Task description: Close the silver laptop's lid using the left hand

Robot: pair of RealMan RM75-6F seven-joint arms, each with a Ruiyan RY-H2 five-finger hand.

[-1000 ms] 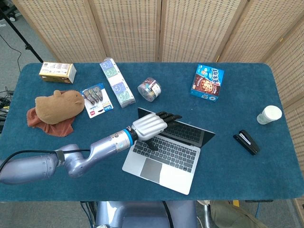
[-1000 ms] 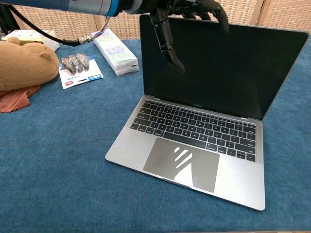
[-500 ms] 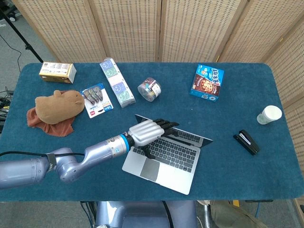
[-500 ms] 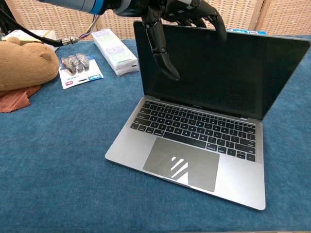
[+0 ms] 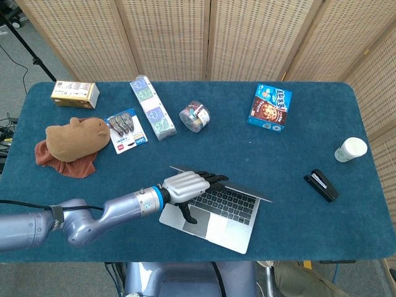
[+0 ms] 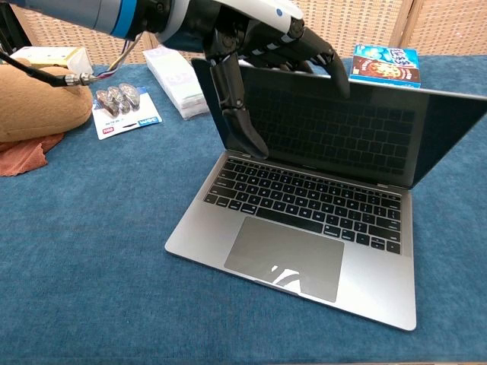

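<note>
The silver laptop [image 5: 216, 218] [image 6: 304, 243] sits near the table's front edge, its lid [image 6: 342, 129] standing nearly upright. My left hand [image 5: 184, 185] [image 6: 243, 46] rests on the lid's top left edge, fingers hooked over the rim and thumb down in front of the screen. It holds nothing. My right hand is not visible in either view.
Behind the laptop lie a blue cookie box [image 5: 270, 107], a round tin [image 5: 194, 116], a long pack [image 5: 152, 107] and a card of clips [image 5: 127, 129]. A brown plush on a cloth [image 5: 74, 139] lies left. A stapler [image 5: 321, 184] and paper cup [image 5: 351, 149] stand right.
My left hand has drawn the lid forward; the screen has gone from leaning back to nearly upright, and the cookie box now shows above it in the chest view.
</note>
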